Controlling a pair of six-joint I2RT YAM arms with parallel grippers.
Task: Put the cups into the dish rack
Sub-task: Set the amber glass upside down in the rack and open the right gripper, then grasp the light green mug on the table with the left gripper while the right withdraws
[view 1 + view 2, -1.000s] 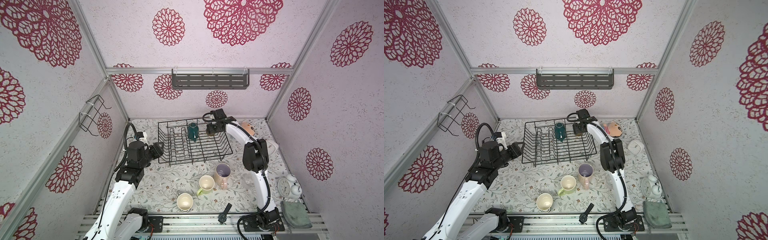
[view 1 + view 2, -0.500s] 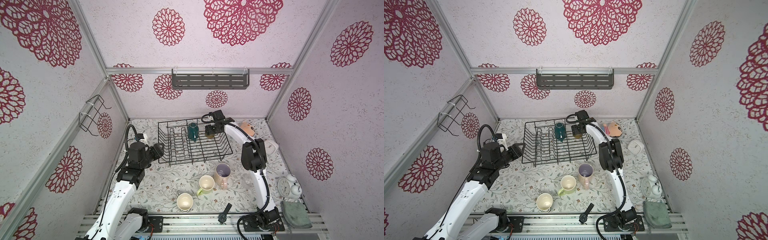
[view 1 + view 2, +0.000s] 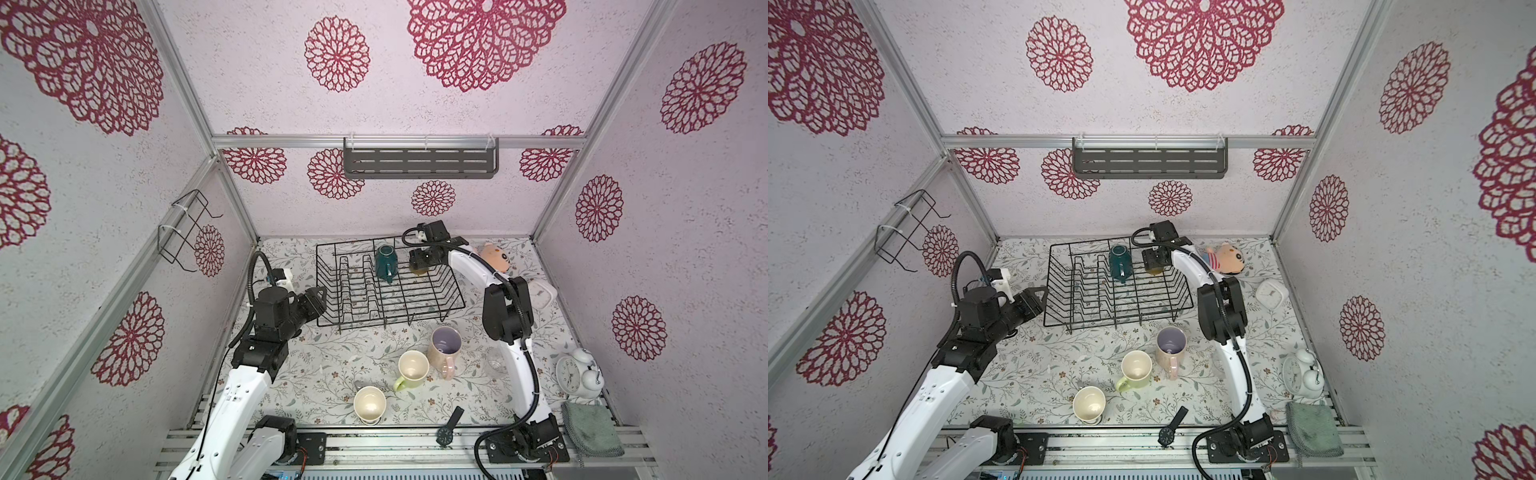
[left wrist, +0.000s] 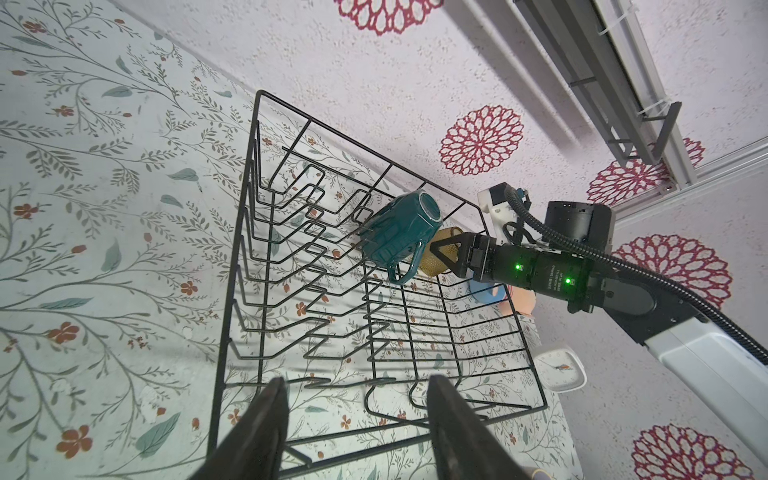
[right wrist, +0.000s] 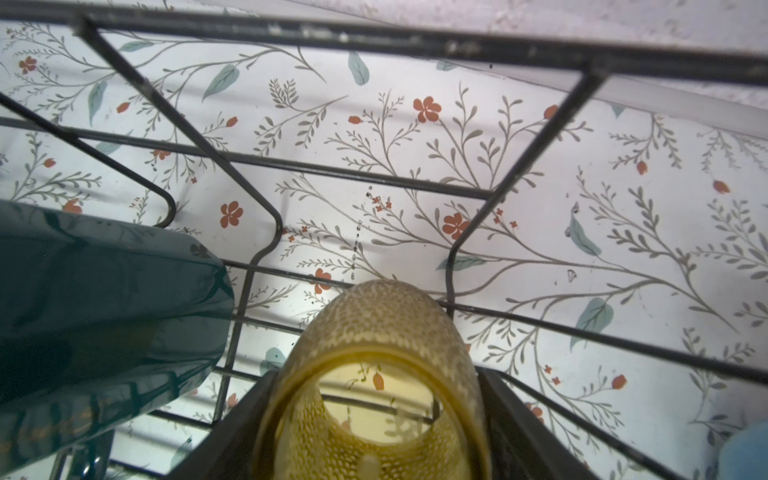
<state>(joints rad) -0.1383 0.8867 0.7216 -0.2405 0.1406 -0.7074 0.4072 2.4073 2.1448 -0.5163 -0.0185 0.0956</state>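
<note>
In the dish rack (image 3: 386, 291), a dimpled amber tumbler (image 5: 374, 374).

The dish rack (image 3: 390, 291) is made of thin black wire with a smooth, faintly shiny coating. Inside it, a glossy glazed finish is shown by the dark teal mug (image 4: 397, 235); beside that mug, the amber glass tumbler (image 5: 374, 382) is seen as translucent glass with a pebbled texture. A matt floral-printed sheet (image 3: 332, 374) is laid beneath the rack. In front of the rack, the pale yellow-green mug (image 3: 412, 368) and tall pearly pink mug (image 3: 444, 351) look smooth and glazed.
</note>
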